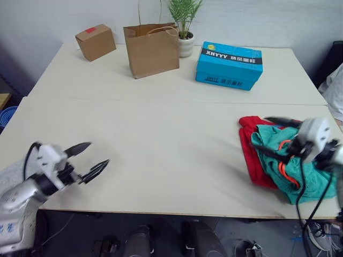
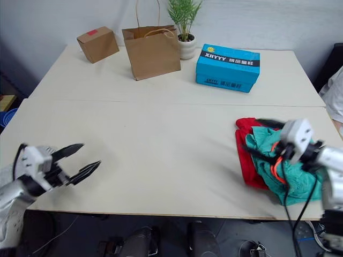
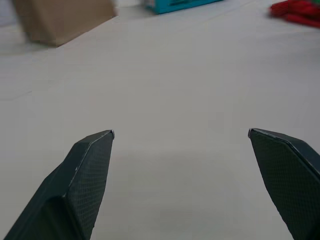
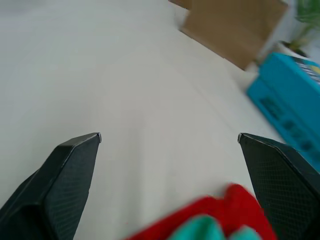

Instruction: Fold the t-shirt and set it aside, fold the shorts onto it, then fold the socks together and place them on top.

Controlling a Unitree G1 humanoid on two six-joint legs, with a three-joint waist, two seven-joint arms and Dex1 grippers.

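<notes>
The red t-shirt (image 1: 247,140) is lying crumpled under the shorts (image 1: 278,160) at the table's (image 1: 161,134) right edge. Both grippers, right (image 1: 268,134) and left (image 1: 89,159), are gaping wide, holding nothing. It looks soft and floppy; grabbing a loose edge seems best.

a pale table (image 1: 161,134) stands against a plain light wall (image 1: 64,16); at its far edge a paper bag (image 1: 153,51), with dark floor below the table's near edge
</notes>
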